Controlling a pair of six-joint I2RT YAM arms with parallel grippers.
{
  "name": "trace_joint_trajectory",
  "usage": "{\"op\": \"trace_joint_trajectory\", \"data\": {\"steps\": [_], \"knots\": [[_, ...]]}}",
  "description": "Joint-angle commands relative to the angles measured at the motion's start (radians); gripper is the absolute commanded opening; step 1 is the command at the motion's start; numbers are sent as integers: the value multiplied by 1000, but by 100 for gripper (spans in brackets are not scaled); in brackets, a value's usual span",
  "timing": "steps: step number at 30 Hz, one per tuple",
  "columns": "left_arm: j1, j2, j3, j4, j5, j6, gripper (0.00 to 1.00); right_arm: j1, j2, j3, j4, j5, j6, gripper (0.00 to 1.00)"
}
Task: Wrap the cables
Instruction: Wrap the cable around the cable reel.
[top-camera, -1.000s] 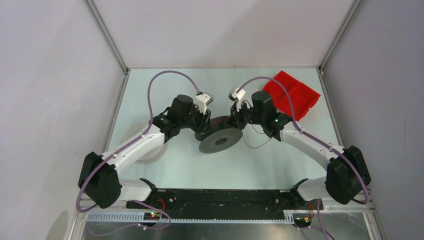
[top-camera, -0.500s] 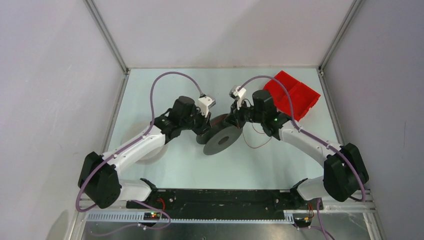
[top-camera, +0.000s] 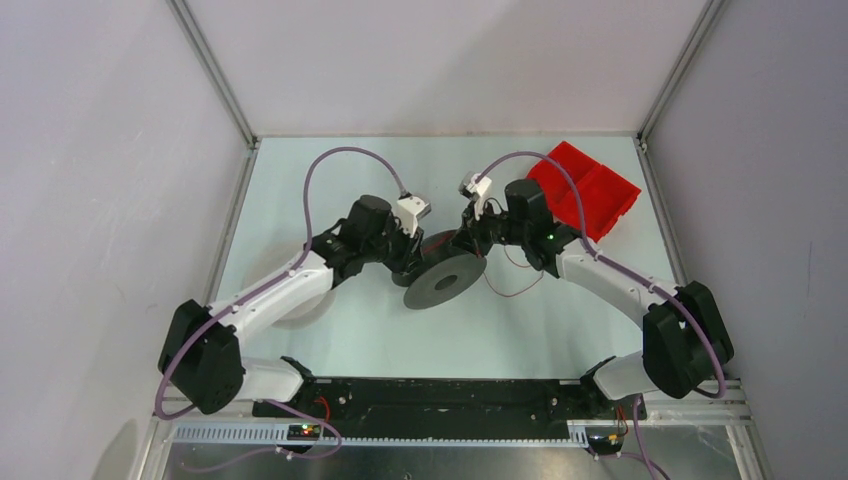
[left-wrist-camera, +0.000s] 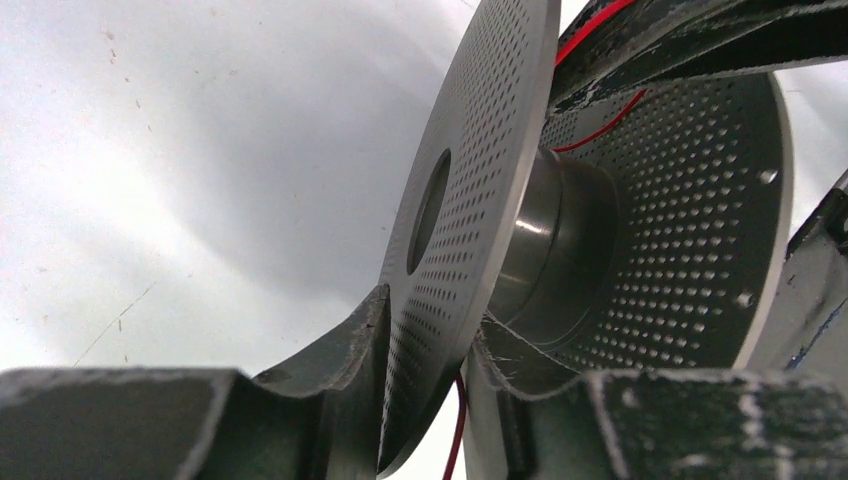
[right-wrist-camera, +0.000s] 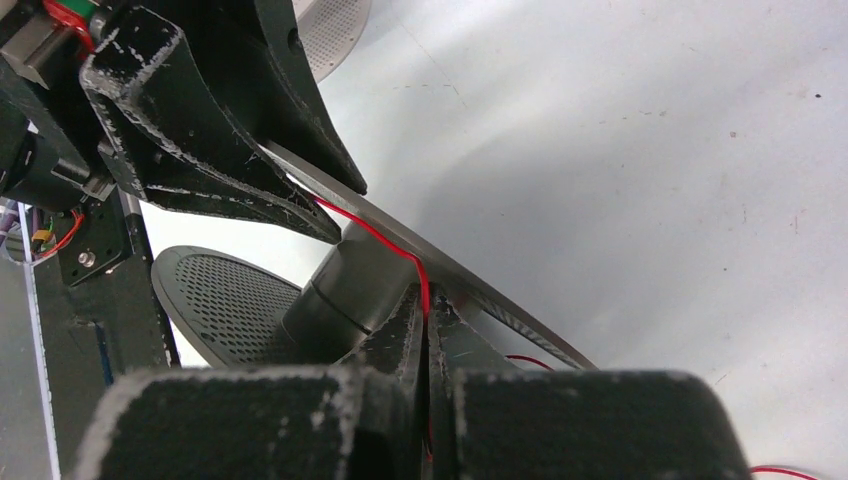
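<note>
Right up close in the left wrist view, the left gripper (left-wrist-camera: 430, 322) has one finger on each side of the front plate of the dark grey spool (left-wrist-camera: 470, 190). The fingers sit narrow and look like they pinch the plate, though the view is too close to be sure. The spool is tipped up in the middle of the table (top-camera: 450, 335). The right gripper (right-wrist-camera: 427, 305) is closed tight on the thin red cable (right-wrist-camera: 385, 238), just beside the spool's middle drum. A loose loop of the cable lies on the table right of the spool. A white spool (right-wrist-camera: 335, 25) lies farther off, at the top of the right wrist view. Farthest back, upper right in the top view, sits a red bin (top-camera: 585, 190).
</note>
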Motion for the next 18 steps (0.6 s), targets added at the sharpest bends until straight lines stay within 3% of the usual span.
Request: {"op": "trace_joint_trajectory", "data": {"steps": [1,8,18], "knots": [[2,0,5,5,-7,-23,36,-4,10,3,1,-35,-26,0],[3,-85,85,-78,-52,-20,50,-7,-14,3,9,-22,-52,0],[58,-179,252,-207,-59,-111,55,-56,-149,14,15,-12,-101,0]]}}
